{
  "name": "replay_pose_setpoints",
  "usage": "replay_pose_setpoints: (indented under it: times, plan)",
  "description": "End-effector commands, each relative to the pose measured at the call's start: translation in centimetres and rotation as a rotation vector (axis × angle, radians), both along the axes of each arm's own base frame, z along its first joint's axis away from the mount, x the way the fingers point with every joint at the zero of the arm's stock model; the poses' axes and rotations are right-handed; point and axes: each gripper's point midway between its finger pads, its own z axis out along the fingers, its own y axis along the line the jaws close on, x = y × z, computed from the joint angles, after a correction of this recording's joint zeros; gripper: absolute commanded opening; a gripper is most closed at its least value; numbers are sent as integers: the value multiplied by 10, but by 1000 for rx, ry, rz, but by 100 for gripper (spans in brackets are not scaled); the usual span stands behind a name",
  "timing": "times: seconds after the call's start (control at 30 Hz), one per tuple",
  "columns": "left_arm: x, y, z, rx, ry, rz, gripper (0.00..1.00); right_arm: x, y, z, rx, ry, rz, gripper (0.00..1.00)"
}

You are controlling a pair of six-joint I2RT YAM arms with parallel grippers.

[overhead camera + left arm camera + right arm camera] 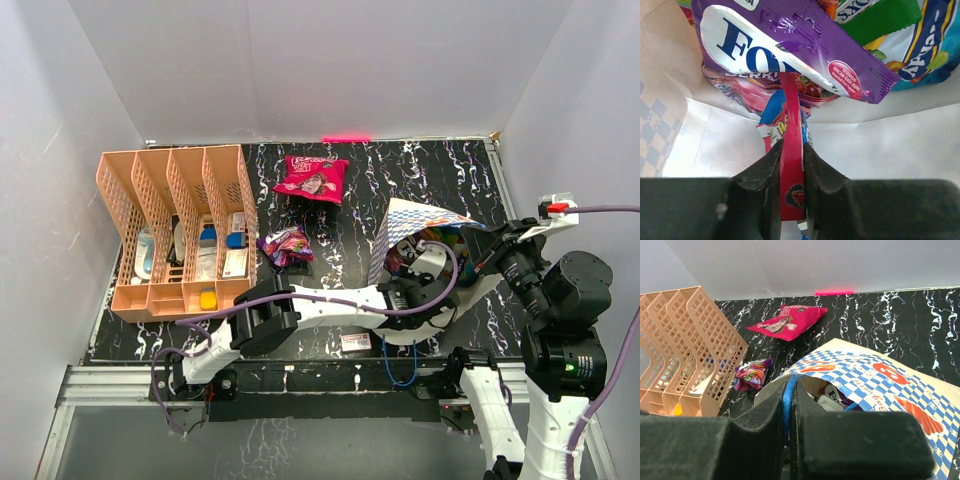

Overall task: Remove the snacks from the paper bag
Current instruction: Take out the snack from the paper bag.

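Observation:
The blue-and-white checkered paper bag (415,225) lies on its side at the table's right, mouth toward the arms. My left gripper (791,150) is inside it, against the cream lining (890,145), shut on the edge of a red snack packet (792,125). Just beyond lie a purple packet (790,45), a blue-and-yellow one (927,45) and a green one (880,20). My right gripper (790,390) is shut on the bag's blue cord handle (788,400), holding the mouth of the bag (880,385) up. Out on the table lie a magenta-pink packet (312,178) and a small purple packet (285,245).
A peach-orange divider rack (175,230) with small items in it stands at the left. A small white flat box (355,343) lies by the near edge under the left arm. White walls close in the black marbled table (420,170) at the back and both sides.

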Motion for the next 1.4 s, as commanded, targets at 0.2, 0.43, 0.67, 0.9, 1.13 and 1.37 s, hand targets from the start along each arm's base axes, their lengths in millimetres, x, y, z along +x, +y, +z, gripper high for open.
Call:
replay_pose_setpoints:
  times: [0.2, 0.43, 0.67, 0.9, 1.13, 1.37]
  plan:
    - [-10, 4, 66, -121, 28, -78, 19, -7, -1, 28, -7, -114, -10, 8]
    - [-1, 5, 42, -115, 129, -85, 29, -8, -1, 30, -11, -114, -8, 8]
    - [-6, 0, 33, -102, 173, -133, 36, -7, 0, 28, -8, -114, -7, 8]
    - [-4, 4, 25, -58, 169, -127, 28, -7, -1, 28, -11, -114, -10, 8]
    - [-6, 3, 25, -40, 167, -164, 13, -6, 0, 27, -7, -113, -1, 8]
    - [-34, -10, 67, -103, 198, -412, 0, -9, -1, 27, -5, -119, -12, 8]
